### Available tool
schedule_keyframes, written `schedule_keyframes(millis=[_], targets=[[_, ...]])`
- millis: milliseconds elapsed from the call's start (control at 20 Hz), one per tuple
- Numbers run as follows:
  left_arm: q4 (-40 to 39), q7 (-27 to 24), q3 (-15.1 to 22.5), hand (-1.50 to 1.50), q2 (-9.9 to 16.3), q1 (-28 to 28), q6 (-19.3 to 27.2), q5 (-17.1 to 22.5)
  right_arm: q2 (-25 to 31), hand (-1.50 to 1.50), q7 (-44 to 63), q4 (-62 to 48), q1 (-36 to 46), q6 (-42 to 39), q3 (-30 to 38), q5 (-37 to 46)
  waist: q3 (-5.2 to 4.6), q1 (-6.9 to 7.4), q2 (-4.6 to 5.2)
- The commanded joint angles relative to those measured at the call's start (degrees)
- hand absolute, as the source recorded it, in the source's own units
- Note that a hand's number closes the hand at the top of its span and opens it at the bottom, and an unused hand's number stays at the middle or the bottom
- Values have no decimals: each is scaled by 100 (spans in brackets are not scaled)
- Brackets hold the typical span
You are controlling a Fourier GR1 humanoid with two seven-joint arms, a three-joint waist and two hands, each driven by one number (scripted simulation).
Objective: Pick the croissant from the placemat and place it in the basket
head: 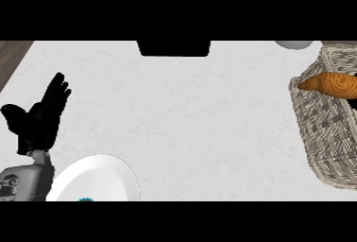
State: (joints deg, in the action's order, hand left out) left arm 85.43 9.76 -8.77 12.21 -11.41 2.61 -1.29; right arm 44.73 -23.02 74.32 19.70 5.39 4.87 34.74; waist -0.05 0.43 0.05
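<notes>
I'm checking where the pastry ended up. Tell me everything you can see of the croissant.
The croissant is golden orange-brown with darker curved lines across its surface and a tapered, pointed end facing left. It lies on its side at the view's right edge, over the upper part of the woven grey basket, its tip reaching past the basket's left rim. Its right end is cut off by the view's edge, next to something dark. The dark thing is the robot's right hand, holding it.

Orange-brown croissant (332, 85) — grey-white woven basket (327, 142) — white plate (97, 177).
</notes>
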Motion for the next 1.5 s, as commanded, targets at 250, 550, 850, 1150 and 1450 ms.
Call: schedule_keyframes(millis=[250, 550, 850, 1150, 1450], targets=[[-447, -265, -132, 0, 36, -164, -15, -22, -65, 150, 208, -841, 341, -483, -535, 928, 2, -6, 17], [-82, -247, 46, 0, -157, 138, 90, -168, -352, 150, -258, -1646, 833, -212, -210, 1213, 5, 7, 5], [26, 45, -211, 0, 171, -23, -211, 83, -370, 150, -462, -2299, 1136, -23, -147, 1565, 5, 13, 6], [40, 285, 15, 0, -79, -219, -11, -69, -296, 150, -1006, -3067, 1223, 452, 27, 1828, 7, 3, 11], [226, 299, -150, 0, 57, -97, -49, -17, -523, 150, -867, -3401, 1360, 547, -88, 2152, 7, 22, 8]])
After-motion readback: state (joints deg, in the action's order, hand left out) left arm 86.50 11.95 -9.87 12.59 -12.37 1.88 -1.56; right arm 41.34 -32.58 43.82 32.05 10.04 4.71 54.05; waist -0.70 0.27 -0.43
